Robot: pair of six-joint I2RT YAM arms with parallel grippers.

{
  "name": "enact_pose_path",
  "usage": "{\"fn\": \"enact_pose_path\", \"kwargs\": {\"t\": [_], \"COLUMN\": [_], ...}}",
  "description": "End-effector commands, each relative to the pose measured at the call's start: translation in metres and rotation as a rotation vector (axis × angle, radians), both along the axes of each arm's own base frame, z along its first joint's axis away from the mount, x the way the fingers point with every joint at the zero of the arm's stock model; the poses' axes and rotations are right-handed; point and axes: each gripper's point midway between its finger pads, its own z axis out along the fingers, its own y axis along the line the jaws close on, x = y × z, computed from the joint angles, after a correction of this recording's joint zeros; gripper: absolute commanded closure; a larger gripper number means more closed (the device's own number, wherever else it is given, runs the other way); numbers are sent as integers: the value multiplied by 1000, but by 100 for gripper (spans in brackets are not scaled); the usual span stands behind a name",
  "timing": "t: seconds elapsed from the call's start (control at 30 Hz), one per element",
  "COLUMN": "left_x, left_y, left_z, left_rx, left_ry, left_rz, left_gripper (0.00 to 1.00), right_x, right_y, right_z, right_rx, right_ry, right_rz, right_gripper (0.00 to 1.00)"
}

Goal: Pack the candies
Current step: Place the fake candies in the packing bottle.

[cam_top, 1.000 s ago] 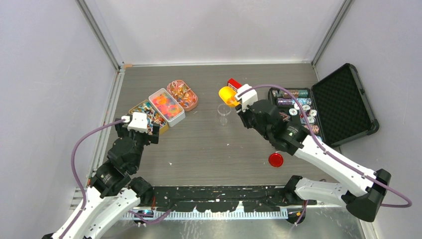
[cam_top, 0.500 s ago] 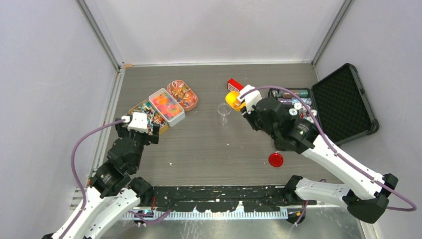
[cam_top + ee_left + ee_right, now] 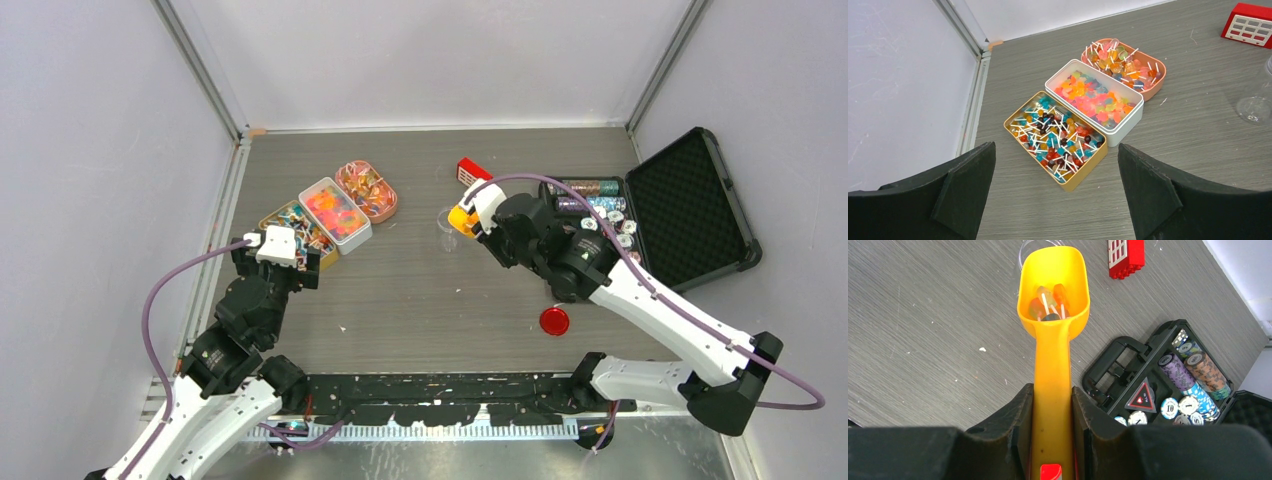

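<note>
Four or so candies (image 3: 1049, 302) sit in the yellow scoop (image 3: 1053, 335), right hand (image 3: 1053, 392) clenched on its handle; clear cup (image 3: 1024, 251) lies dead ahead on the scoop's long axis, partly under its lip. Left hand (image 3: 1055, 160) released, idle near the candy tins (image 3: 1128, 125)

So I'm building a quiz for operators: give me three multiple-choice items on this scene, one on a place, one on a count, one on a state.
1. The white tin sits: A) between the gold tin and the pink tray; B) inside the black case; C) beside the red lid.
2. Candy containers: A) two; B) three; C) five.
3. The right gripper is: A) open; B) shut on the yellow scoop; C) shut on the cup.
Key: 1 A, both flank it; 2 B, three in a row; 3 B, its fingers clamp the handle.
</note>
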Motion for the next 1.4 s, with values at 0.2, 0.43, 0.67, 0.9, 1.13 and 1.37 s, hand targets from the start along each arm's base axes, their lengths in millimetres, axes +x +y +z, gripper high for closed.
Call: {"fn": "enact_pose_path", "kwargs": {"t": [0.2, 0.43, 0.67, 0.9, 1.13, 1.37], "left_x": [1, 0, 1, 0, 0, -1], "left_y": [-1, 0, 0, 1, 1, 1], "left_z": [15, 16, 15, 16, 16, 16], "left_rx": [-53, -55, -54, -54, -54, -55], "left_ry": [-50, -52, -51, -55, -54, -55], "left_rz": [5, 7, 5, 9, 9, 9], "left_gripper": [7, 8, 8, 8, 8, 8], "right_x": [7, 10, 12, 14, 14, 13], "right_y": [6, 4, 4, 4, 3, 2], "right_z": [22, 19, 18, 15, 19, 21], "right_rx": [-2, -50, -87, -119, -125, -129], "right_ry": [-31, -9, 9, 25, 26, 30], "right_rz": [10, 1, -2, -5, -9, -9], "right_gripper": [100, 100, 100, 100, 100, 100]}}
